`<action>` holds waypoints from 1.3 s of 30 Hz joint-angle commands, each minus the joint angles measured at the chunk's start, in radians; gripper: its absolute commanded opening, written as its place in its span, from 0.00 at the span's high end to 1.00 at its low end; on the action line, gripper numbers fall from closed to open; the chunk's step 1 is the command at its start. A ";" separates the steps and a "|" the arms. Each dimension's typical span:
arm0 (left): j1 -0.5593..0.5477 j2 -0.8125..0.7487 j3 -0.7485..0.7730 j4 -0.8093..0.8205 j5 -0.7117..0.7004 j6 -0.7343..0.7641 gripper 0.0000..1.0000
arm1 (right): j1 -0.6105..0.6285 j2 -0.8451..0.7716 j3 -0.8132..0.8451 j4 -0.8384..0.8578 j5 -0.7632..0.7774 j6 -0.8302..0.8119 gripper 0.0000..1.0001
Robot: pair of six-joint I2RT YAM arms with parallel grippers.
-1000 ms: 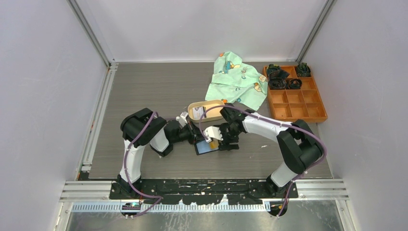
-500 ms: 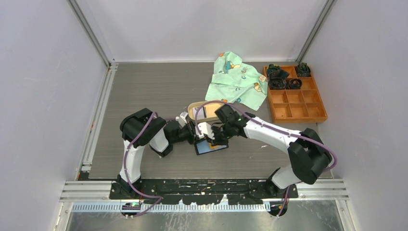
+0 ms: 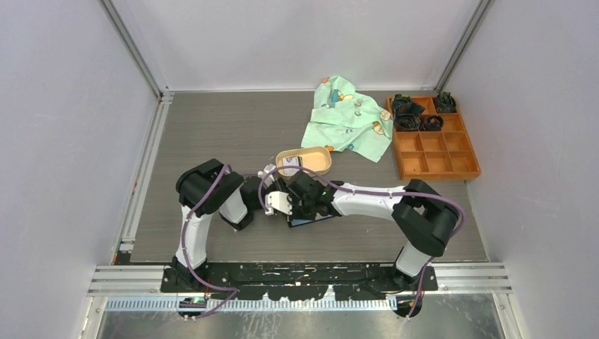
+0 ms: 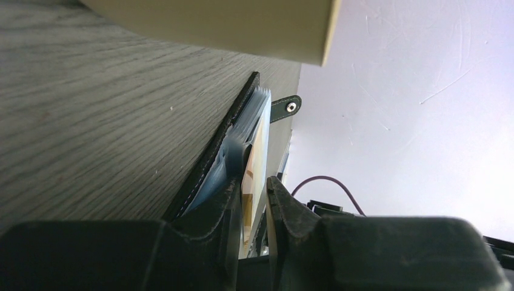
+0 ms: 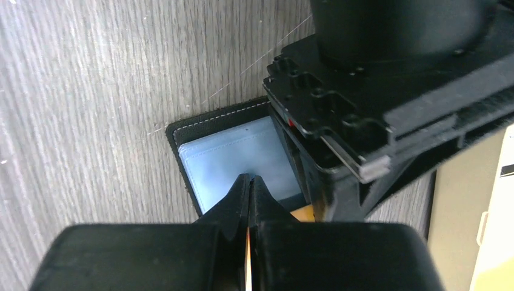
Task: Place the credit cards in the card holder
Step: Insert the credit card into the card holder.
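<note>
1. While both arms meet over the middle of the table, the card holder lies open on the wood grain there. From above it is mostly hidden beneath the right forearm, with only its near edge showing.
2. Seen from the right wrist, the holder's black stitched border rests flat on the table. A pale blue clear sleeve fills the inside right up to that border.
3. The left gripper is drawn in to a narrow slot on the holder's inner leaves. The sleeve stack and a tan card stand on edge between its fingers.
4. The snap tab juts past the holder's far edge and touches nothing.
5. The right gripper is fully closed, its tips aimed down at the blue sleeve. A thin pale sliver shows in the seam between them, but whether it is a card cannot be told.
6. The left gripper's black body crowds one side of the holder, just beside the right fingertips, so room there is tight. Plain wood grain runs off the holder's opposite side.
7. The tan oval tray sits just beyond the two grippers, with a pale card at its left end.
8. A green printed cloth and the orange compartment box lie at the back right, well apart from the holder. The table's left half gives wide room.
</note>
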 commanded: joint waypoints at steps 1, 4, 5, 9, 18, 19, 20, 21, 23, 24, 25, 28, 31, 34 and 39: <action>-0.009 -0.006 -0.014 -0.026 -0.004 0.039 0.77 | 0.022 0.019 0.034 0.048 0.128 -0.022 0.99; -0.007 -0.003 -0.013 -0.022 0.000 0.037 0.77 | 0.022 0.024 0.030 0.030 0.157 -0.063 0.99; -0.008 -0.002 -0.013 -0.020 0.001 0.036 0.77 | 0.022 0.024 0.029 0.024 0.168 -0.075 0.99; -0.005 0.000 -0.015 -0.015 0.003 0.034 0.74 | 0.014 0.014 0.030 -0.011 0.230 -0.114 0.99; 0.004 -0.011 -0.019 -0.013 0.007 0.034 0.69 | -0.078 -0.026 0.030 -0.099 0.189 -0.154 0.99; 0.005 -0.015 -0.021 -0.014 0.007 0.035 0.69 | -0.087 -0.028 0.031 -0.104 0.189 -0.155 0.99; 0.006 -0.020 -0.020 -0.016 0.007 0.037 0.68 | -0.095 -0.031 0.033 -0.109 0.171 -0.153 0.99; 0.007 -0.026 -0.022 -0.018 0.006 0.039 0.67 | -0.104 -0.037 0.036 -0.116 0.144 -0.149 0.99; 0.010 -0.046 -0.028 -0.021 0.006 0.044 0.66 | -0.129 -0.061 0.050 -0.156 0.048 -0.130 0.99; 0.012 -0.060 -0.035 -0.022 0.006 0.047 0.66 | -0.148 -0.088 0.059 -0.184 -0.032 -0.113 0.99; 0.013 -0.077 -0.038 -0.025 0.006 0.052 0.65 | -0.175 -0.110 0.068 -0.215 -0.131 -0.103 0.98; 0.017 -0.152 -0.061 -0.064 0.003 0.083 0.65 | -0.256 -0.173 0.075 -0.285 -0.372 -0.103 0.92; 0.017 -0.260 -0.086 -0.138 -0.005 0.153 0.65 | -0.348 -0.216 0.062 -0.276 -0.491 -0.054 0.87; 0.017 -0.417 -0.107 -0.289 -0.027 0.263 0.65 | -0.438 -0.223 0.045 -0.234 -0.541 0.028 0.86; 0.017 -0.729 -0.096 -0.818 -0.151 0.556 0.63 | -0.489 -0.182 0.036 -0.237 -0.467 0.026 0.80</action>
